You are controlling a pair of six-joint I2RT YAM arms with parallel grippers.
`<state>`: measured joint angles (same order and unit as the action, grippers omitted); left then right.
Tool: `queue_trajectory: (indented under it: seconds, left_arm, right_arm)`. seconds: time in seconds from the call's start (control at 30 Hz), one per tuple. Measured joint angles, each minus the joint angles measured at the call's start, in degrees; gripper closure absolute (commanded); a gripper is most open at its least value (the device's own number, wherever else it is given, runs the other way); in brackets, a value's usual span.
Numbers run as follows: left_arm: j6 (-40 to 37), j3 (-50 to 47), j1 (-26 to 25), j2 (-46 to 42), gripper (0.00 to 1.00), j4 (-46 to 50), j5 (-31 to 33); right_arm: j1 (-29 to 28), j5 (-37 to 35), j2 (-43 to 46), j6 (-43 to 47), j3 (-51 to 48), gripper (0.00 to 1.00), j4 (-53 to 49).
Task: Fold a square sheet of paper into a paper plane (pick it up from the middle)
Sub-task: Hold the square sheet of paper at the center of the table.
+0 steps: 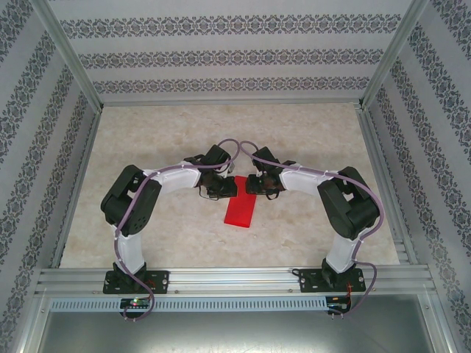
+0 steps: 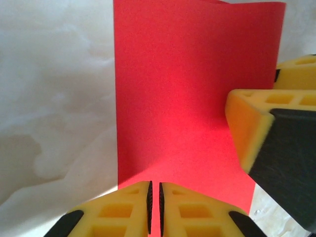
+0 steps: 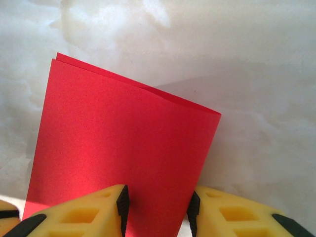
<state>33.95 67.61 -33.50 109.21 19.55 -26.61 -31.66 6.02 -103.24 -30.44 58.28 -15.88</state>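
Half-fold done, I judge: sheet (image 3: pixel 123 148) doubled, flat ahead of right gripper (image 3: pixel 158 200), jaws part open, gripping nothing. Left gripper (image 2: pixel 154 192) near shut, pads slightly apart above sheet. Nose and wing folds left

The table (image 1: pixel 221 129) lies open above and below the grippers in the top view. At centre the left gripper (image 2: pixel 154 205) and right gripper (image 3: pixel 157 210) crowd together over the red paper (image 1: pixel 239 213), leaving no passage between them. Patterned walls (image 1: pixel 44 110) close off three sides.
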Motion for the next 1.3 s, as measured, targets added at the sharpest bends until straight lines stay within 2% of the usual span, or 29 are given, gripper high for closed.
queue_trajectory:
  seconds: [0.77,1.3]
  left_arm:
    - [1.2,0.0,0.0,2.4,0.84,-2.5,-0.4]
    - [0.5,0.0,0.0,2.7,0.85,-2.5,0.0]
  right_arm:
    - [0.0,0.0,0.0,-1.1,-0.3,0.61,0.7]
    - [0.8,2.5,1.7,-2.0,-2.0,0.51,2.3]
